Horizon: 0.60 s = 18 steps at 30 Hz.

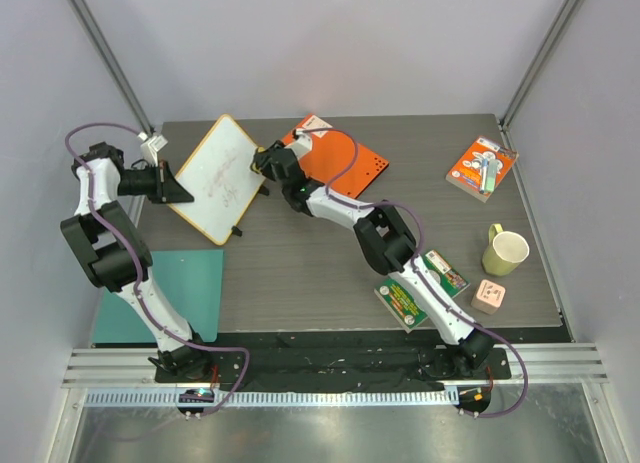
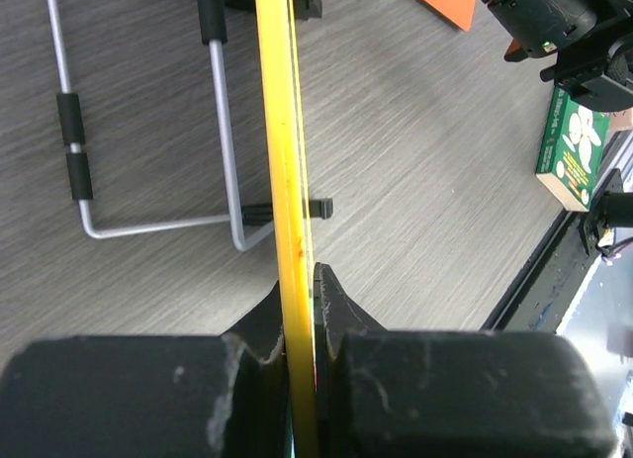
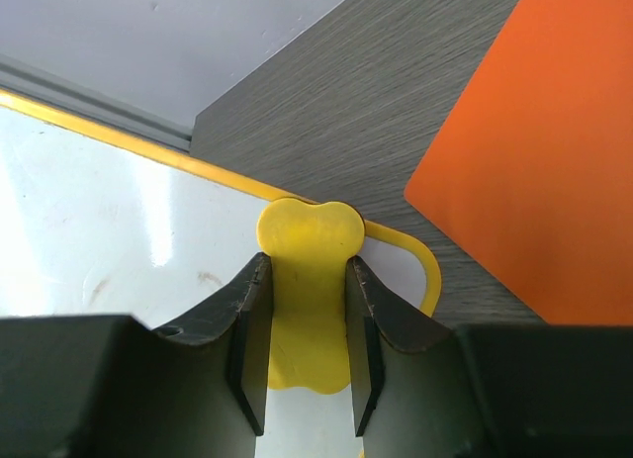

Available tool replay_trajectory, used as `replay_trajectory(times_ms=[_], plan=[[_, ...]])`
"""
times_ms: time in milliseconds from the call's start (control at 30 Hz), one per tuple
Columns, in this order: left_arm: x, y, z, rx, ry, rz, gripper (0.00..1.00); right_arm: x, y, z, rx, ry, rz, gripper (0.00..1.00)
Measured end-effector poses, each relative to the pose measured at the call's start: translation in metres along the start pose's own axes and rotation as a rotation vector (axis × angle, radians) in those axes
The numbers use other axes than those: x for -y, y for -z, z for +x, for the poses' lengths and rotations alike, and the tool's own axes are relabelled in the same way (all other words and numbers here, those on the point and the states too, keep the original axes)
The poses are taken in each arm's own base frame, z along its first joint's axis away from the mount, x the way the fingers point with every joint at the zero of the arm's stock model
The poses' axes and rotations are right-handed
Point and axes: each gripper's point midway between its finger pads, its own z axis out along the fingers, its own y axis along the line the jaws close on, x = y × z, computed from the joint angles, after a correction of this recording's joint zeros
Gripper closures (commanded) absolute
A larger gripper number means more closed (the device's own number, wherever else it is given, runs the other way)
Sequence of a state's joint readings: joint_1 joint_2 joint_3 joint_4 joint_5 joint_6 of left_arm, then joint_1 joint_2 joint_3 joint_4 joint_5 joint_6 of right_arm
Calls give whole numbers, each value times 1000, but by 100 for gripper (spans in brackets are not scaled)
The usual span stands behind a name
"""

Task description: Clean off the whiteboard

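From where I stand, a teal sheet (image 1: 150,293) lies flat at the left edge of the table (image 1: 300,273), partly under the left arm. Just past it, at the far left, the whiteboard (image 1: 220,178) leans tilted on a wire stand (image 2: 227,132) with black sleeves, faint pen marks across its middle. The left jaws are pinched tight on its yellow rim from the left side; the wrist view looks straight down that edge (image 2: 282,132), with a pad pressed to either face.

On the board's right side the right jaws are closed on a yellow eraser (image 3: 307,226), gripping its flat sides. Its lobed end pokes out beyond the tips and sits against the white surface (image 3: 99,230), close to a rounded corner (whether it presses hard or only touches I cannot tell). A solid orange board (image 1: 345,163) lies flat just beside the whiteboard, and the right arm reaches over its near corner.

Further right, a green box (image 1: 405,298) lies near the front edge, partly beneath the right arm's lower link. Well apart from the work stand a yellow-green mug (image 1: 505,251), upright, and a pink cube (image 1: 489,296) near it, with an orange packet (image 1: 482,166) toward the back right corner. None of these crowd the board.
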<state>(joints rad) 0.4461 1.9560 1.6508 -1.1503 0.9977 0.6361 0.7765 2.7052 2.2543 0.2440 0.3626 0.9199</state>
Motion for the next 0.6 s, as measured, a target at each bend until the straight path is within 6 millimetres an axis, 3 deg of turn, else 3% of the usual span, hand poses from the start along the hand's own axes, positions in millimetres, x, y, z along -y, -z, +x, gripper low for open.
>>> replay_trajectory(times_ms=[133, 300, 600], plan=[[1, 2, 4, -18, 15, -6, 100, -2, 5, 11, 10, 4, -18, 99], [1, 4, 9, -41, 35, -18, 100, -4, 27, 40, -8, -4, -26, 99], [1, 7, 15, -68, 58, -29, 100, -29, 54, 71, -43, 35, -52, 99]])
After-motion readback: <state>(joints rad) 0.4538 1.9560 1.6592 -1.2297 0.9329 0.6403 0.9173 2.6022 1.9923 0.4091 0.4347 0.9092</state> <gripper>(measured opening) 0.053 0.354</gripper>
